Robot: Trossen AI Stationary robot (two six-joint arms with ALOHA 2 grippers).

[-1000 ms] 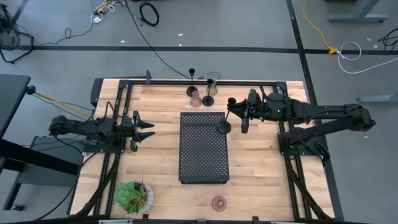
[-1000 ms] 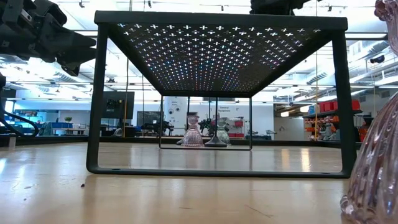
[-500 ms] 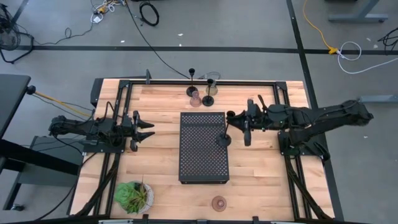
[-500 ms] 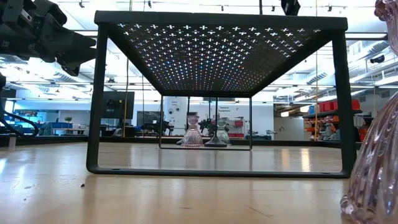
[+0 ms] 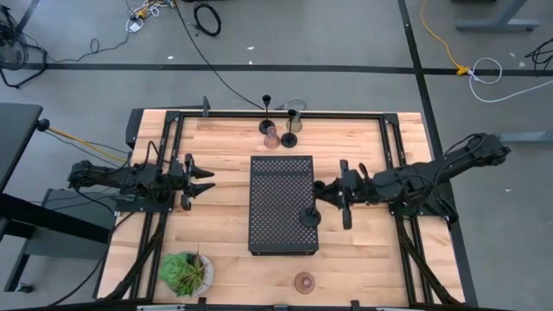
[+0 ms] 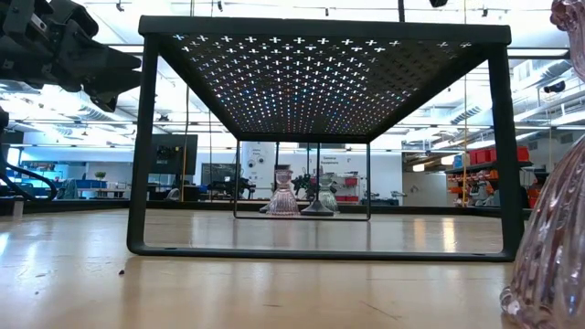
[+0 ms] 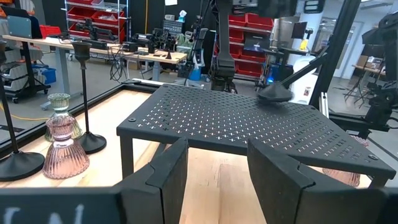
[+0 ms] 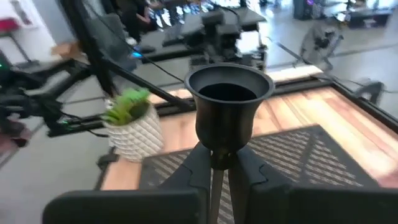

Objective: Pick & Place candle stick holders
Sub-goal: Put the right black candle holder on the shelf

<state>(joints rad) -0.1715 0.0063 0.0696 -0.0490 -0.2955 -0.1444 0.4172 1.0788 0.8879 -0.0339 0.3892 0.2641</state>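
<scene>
The right gripper is clenched on the stem of a black candle stick holder, carrying it tilted over the right edge of the perforated tray, its round base low above the tray's near-right part. The risk now is a tilted release: the slim stem and small base could tip on the holed surface, or slip off the tray's right edge, if the fingers part before the base sits flat. Against the frame a second ago, the right arm has drawn back toward the near side, taking the holder from the tray's far-right corner to its near-right part. The left gripper waits released at the tray's left, unmoved. Four more holders stand grouped at the far edge; a brownish one sits near, right of the plant.
</scene>
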